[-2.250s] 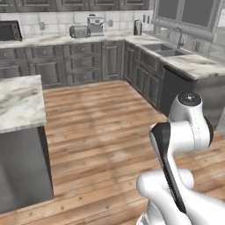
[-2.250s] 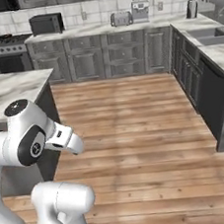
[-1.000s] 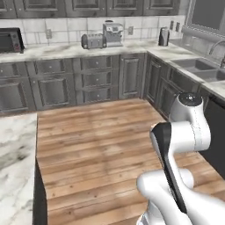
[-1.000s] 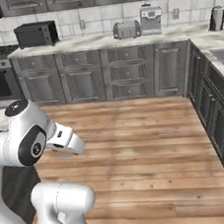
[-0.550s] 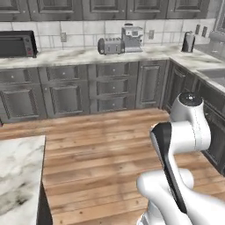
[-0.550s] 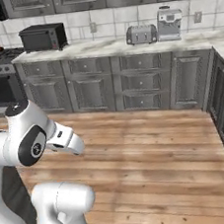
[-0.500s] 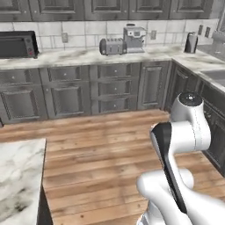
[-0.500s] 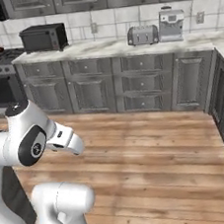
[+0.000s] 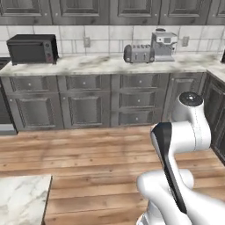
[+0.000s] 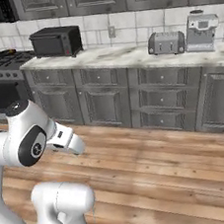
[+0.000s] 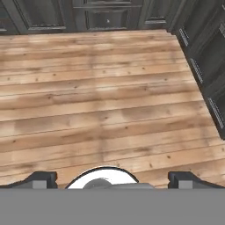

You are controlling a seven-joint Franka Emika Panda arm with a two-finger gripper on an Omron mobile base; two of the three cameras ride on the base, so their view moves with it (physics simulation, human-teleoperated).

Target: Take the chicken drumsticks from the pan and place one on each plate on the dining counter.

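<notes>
My gripper (image 11: 113, 179) points down at bare wooden floor (image 11: 105, 101). Its two dark fingertips (image 11: 43, 178) stand wide apart at the bottom of the hand view, open, with nothing between them. The white arm (image 9: 180, 136) is folded close above the base, seen from the other side as the arm (image 10: 30, 136). The chicken drumsticks are in the pan on the stove; the plates and the dining counter are out of view.
A marble wall counter (image 9: 110, 65) over dark grey cabinets carries a black toaster oven (image 9: 33, 48), a toaster (image 9: 137, 53) and a coffee machine (image 9: 163, 44). A stove (image 10: 1, 63) stands far left. A marble-topped corner (image 9: 22, 200) is near left. Dark cabinets (image 11: 206, 66) line the right.
The whole picture has slid rightwards in both base views, so the base has turned left. The arm keeps its folded pose and the gripper stays open.
</notes>
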